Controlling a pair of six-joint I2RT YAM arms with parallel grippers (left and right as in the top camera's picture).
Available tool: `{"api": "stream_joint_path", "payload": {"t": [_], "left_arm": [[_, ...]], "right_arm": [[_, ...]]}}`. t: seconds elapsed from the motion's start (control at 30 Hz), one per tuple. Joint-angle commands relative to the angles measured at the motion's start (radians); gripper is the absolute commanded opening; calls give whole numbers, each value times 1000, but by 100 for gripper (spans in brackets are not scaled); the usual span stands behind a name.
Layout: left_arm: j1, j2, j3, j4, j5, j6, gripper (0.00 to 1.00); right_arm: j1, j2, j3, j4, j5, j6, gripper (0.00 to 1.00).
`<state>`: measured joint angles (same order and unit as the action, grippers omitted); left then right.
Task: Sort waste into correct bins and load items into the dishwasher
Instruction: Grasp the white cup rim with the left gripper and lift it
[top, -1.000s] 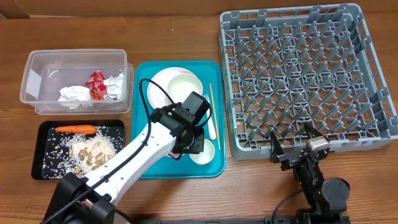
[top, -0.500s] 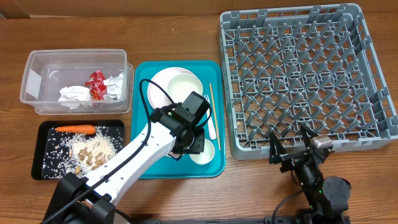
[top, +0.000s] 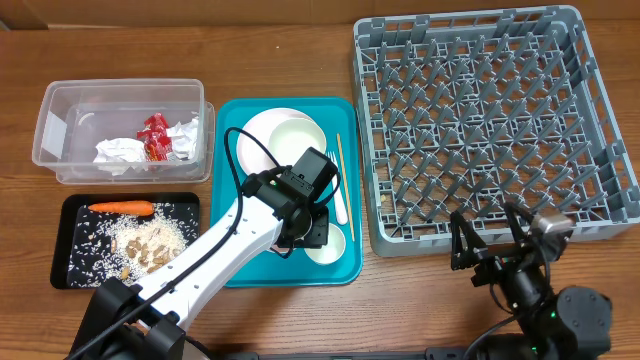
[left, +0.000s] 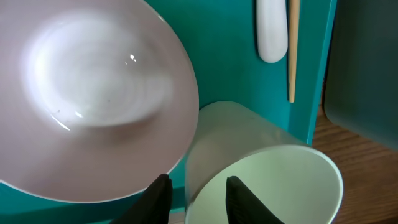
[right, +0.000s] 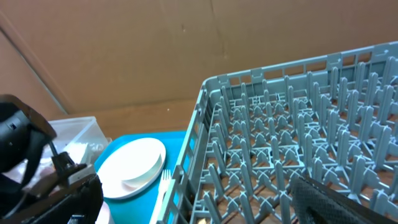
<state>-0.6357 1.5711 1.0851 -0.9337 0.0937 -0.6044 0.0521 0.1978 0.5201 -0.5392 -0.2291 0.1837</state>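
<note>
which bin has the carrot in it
The shallow black tray, front left: the carrot lies along its far edge. The clear tub holds only a red wrapper and napkins.

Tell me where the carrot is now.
In the overhead view, far left, the carrot lies in the black tray along its far edge, behind the rice scraps.

This is looking like a robot lab bench dressed up as a dish-clearing station. The left arm (top: 230, 245) and right arm (top: 540, 300) are standing at a wooden table (top: 280, 40), a cable (top: 232, 160) is looping loose, and plain cardboard (right: 124, 43) is walling off the back. A rack (top: 480, 120), teal tray (top: 225, 115), tub (top: 60, 110) and black tray (top: 58, 250) are sitting laid out like props.
</note>
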Motion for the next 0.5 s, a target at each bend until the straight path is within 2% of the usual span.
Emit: {"api": "stream_joint_path", "payload": {"t": [0.0, 0.33, 0.47], "left_arm": [[-8, 5, -12, -5, 11, -13, 30], [-28, 5, -18, 5, 11, -24, 30], [-40, 6, -18, 21, 6, -24, 25]], "right_arm": [[-5, 45, 58, -13, -13, 4, 100], [-5, 71, 59, -72, -15, 3, 100], [-5, 71, 59, -77, -16, 3, 100]]}}
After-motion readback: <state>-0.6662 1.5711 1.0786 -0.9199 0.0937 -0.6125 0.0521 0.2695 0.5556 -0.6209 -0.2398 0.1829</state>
